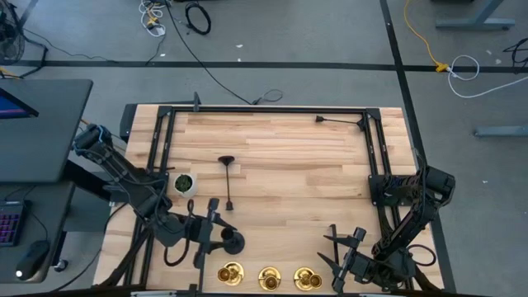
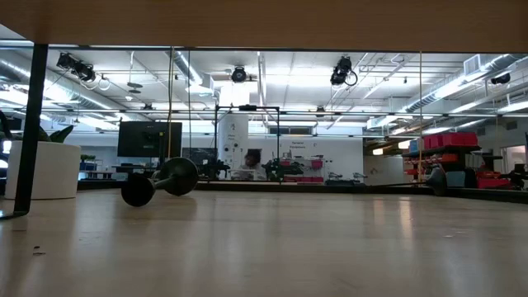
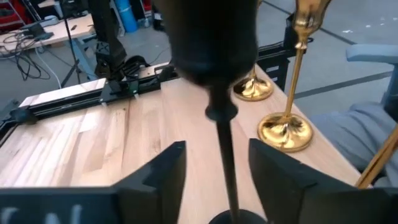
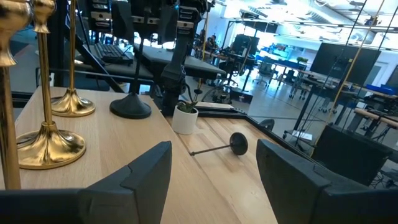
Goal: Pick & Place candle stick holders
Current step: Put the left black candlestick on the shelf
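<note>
Three brass-gold candle stick holders (image 1: 269,278) stand upright in a row at the table's near edge. A black holder (image 1: 233,242) stands upright on its round base just behind the row's left end. My left gripper (image 3: 217,165) is open. Its fingers stand on either side of this holder's thin stem (image 3: 224,155) with a gap on each side. A second black holder (image 1: 226,177) lies on its side mid-table, and a third (image 1: 338,121) lies at the far right. My right gripper (image 1: 338,252) waits open near the front right, with nothing between its fingers (image 4: 149,171).
A small white pot with a green plant (image 1: 183,182) stands left of the lying black holder. A black metal frame (image 1: 272,110) runs along the table's far, left and right sides. Bare wood lies across the middle and far part of the table.
</note>
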Controlling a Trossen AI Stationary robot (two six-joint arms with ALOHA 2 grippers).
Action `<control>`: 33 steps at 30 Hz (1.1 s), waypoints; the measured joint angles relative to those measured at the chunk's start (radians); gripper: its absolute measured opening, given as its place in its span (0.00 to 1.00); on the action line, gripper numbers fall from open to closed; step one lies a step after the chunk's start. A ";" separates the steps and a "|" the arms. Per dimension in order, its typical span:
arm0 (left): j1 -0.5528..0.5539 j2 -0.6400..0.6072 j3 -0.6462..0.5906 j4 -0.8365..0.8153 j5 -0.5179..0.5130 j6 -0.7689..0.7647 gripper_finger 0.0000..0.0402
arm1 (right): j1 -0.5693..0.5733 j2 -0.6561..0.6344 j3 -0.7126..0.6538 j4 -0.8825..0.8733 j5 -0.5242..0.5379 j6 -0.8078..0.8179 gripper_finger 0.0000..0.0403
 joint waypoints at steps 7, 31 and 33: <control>-0.004 -0.019 0.000 -0.076 0.001 0.001 0.57 | 0.000 0.000 0.000 0.000 0.000 0.000 0.58; 0.200 -0.239 0.000 -0.886 -0.498 -0.022 0.56 | 0.000 0.000 0.000 0.000 0.001 -0.007 0.58; 0.279 -0.239 0.000 -0.964 -0.466 -0.013 0.56 | 0.000 0.000 0.000 0.000 0.002 -0.007 0.58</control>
